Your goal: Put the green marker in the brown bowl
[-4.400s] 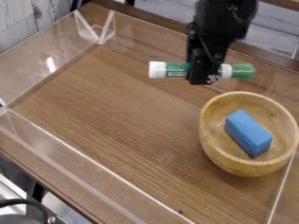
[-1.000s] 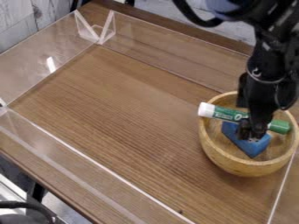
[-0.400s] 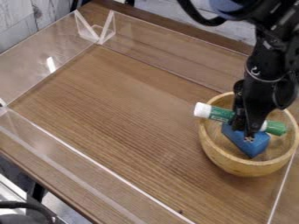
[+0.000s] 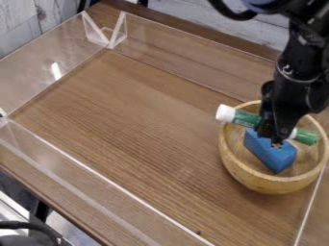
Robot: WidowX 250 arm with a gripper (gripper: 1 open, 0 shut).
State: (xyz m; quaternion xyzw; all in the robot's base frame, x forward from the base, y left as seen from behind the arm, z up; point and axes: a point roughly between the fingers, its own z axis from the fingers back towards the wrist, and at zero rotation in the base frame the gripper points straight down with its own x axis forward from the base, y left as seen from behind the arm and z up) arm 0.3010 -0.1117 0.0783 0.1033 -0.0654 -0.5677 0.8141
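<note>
End effector clamped on green marker — white barrel, green print — over brown bowl

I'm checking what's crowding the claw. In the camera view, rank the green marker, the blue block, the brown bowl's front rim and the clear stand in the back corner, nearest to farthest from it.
1. Green marker: between the fingers of the claw.
2. Blue block: just below, inside the bowl.
3. Brown bowl front rim: lower in the picture.
4. Clear stand: far upper left corner.

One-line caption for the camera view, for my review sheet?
Gripper holds the green marker level over the brown bowl, just above the blue block lying inside it.
</note>
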